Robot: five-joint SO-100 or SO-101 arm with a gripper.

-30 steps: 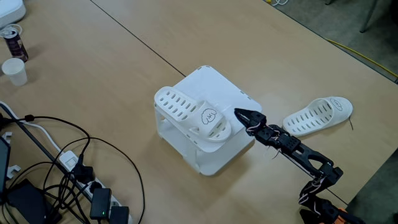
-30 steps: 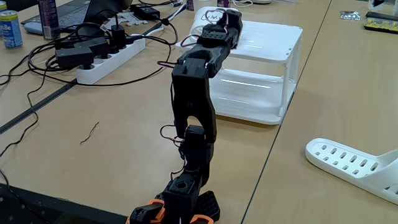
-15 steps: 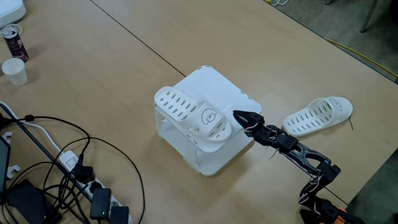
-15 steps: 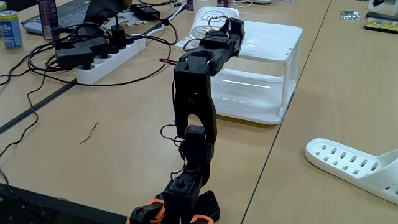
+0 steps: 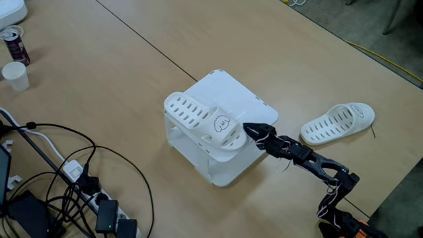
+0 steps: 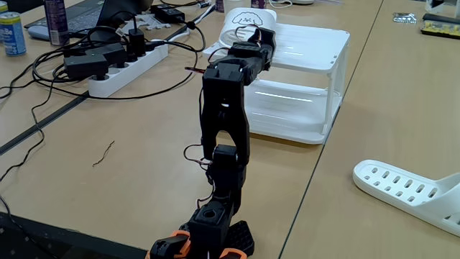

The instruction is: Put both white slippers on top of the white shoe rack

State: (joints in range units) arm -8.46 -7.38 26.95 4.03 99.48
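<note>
- Light wood surface [image 5: 119, 73] crossed by a dark seam.
- Grey carpeted floor [image 5: 370, 26] beyond its edge, with a yellow cable [image 5: 386, 61] lying on it.
- Even, soft light.

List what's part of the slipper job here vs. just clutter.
Job:
slipper on the rack
slipper on the table
white shoe rack
tool, by the racked slipper

Clutter:
power strip
cables
paper cup
cans
</note>
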